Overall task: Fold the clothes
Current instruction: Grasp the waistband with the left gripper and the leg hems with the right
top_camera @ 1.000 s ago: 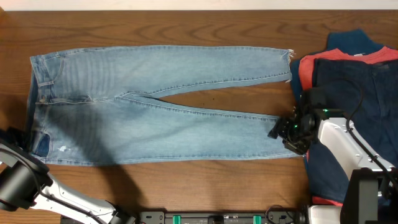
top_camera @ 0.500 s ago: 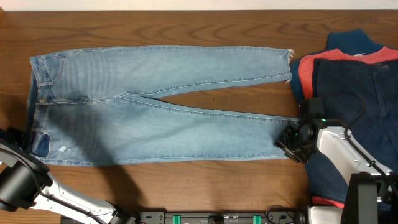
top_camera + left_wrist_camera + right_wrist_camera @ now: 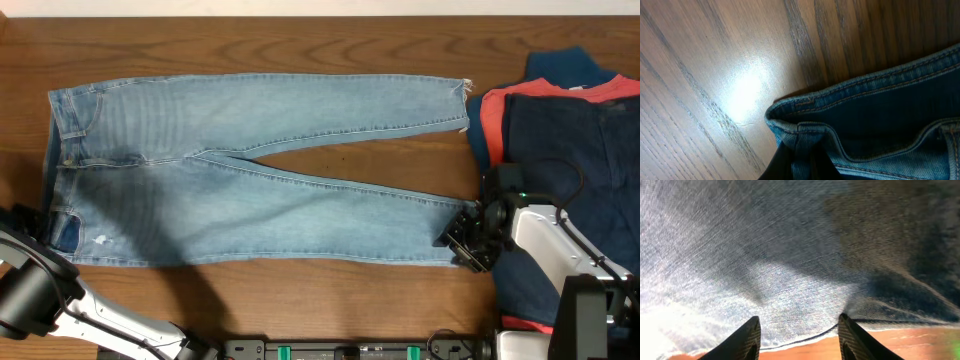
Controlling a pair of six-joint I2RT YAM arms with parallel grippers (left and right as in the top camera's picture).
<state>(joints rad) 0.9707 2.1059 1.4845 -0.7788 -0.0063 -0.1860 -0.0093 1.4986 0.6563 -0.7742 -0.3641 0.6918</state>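
Overhead: jeans [image 3: 250,200] were laid flat on the worktop [image 3: 330,290]. The right end effector [image 3: 462,242], fingers apart, had been moved down the lower leg's hem, which was dragged slightly; no fold was begun. The left end effector was closed at the waistband.

the overhead camera sits high above the brown wooden table [image 3: 300,40] and looks straight down, far enough to hold the whole pair of light-blue faded denim jeans [image 3: 250,190] and the pile of dark navy and red-orange garments [image 3: 570,130] at the right edge. the left wrist camera is very near the table and looks at the waistband corner, past its own dark fingers [image 3: 790,167] at the bottom edge; overhead shows this corner at lower left. the right wrist camera is so close that denim weave fills the view above its two black fingertips [image 3: 747,340]; overhead shows this place at the lower leg's end.
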